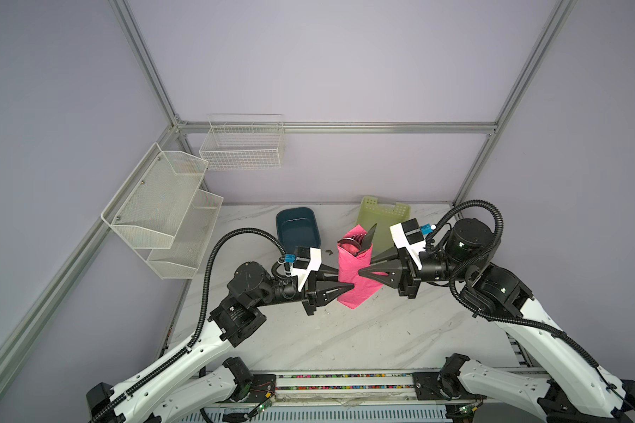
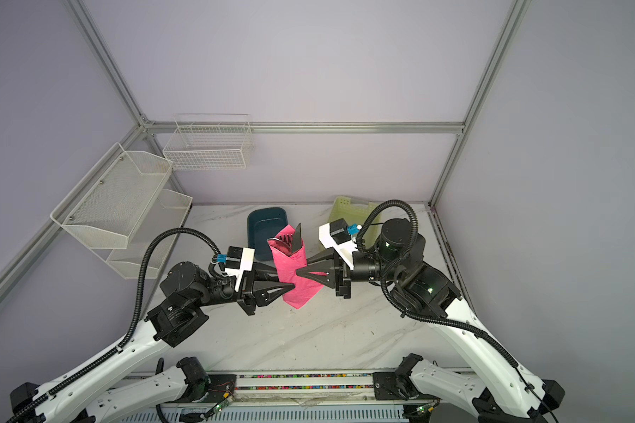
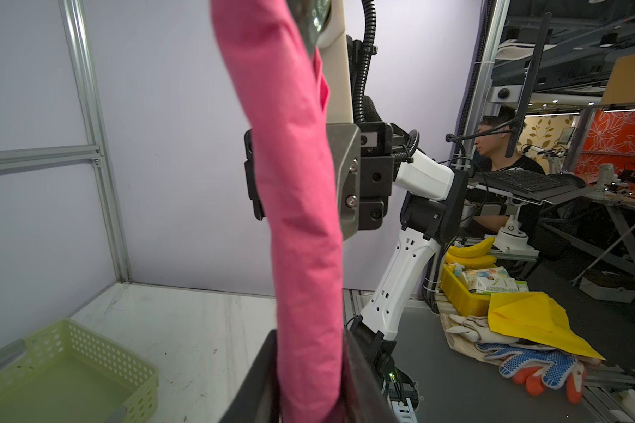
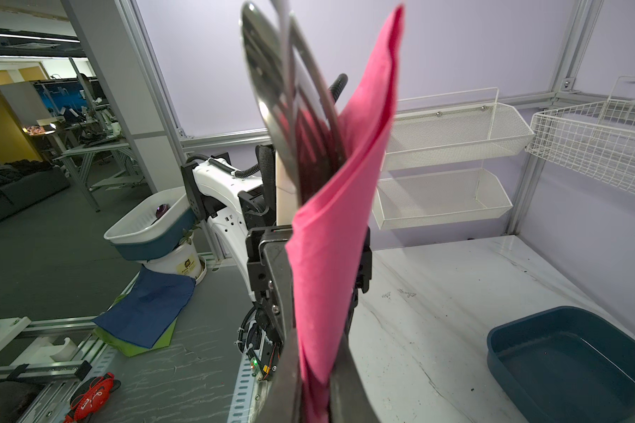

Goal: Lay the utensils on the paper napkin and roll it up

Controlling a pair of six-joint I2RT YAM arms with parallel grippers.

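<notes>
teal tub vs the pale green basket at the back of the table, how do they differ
The teal tub is dark, the pale green basket light. The tub has solid, smooth walls; the basket has perforated walls. In both top views the tub sits left of the basket. Both are open-topped and rectangular.

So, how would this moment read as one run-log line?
bright pink paper napkin: rolled around shiny silver utensils, heads exposed | left gripper: closing on napkin | right gripper: clamped on napkin
</notes>
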